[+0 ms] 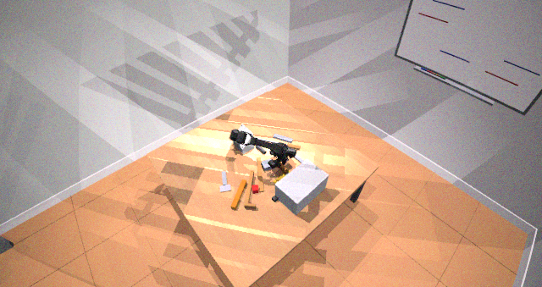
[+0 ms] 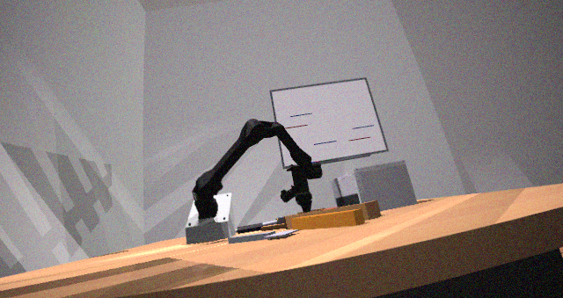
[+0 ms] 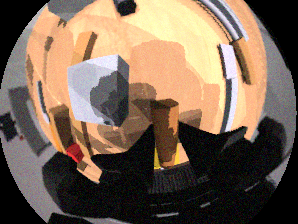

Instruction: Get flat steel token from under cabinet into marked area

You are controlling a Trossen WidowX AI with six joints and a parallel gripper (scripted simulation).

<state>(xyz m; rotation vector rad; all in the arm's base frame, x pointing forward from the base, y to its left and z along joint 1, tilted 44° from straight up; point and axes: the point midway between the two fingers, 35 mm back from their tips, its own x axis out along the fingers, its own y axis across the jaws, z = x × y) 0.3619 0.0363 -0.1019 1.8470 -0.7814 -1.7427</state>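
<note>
My gripper (image 1: 278,166) (image 2: 303,205) (image 3: 162,124) hangs low over the table just in front of the grey cabinet (image 1: 301,186) (image 2: 381,184) (image 3: 100,90). It is shut on a brown wooden stick (image 3: 162,119), which points forward from the fingers toward the floor in front of the cabinet. Yellow lines of the marked area (image 1: 279,179) show beside the gripper at the cabinet's front. The steel token is not visible in any view. The cabinet's bottom slots are too small to make out.
On the table left of the cabinet lie a grey T-shaped tool (image 1: 224,183), an orange bar (image 1: 238,194) (image 2: 327,219), a wooden T-ended stick (image 1: 249,194) and a small red cube (image 1: 255,188) (image 3: 75,152). A flat grey strip (image 1: 282,138) lies behind the arm. The arm's base (image 1: 242,140) (image 2: 208,228) stands at the back.
</note>
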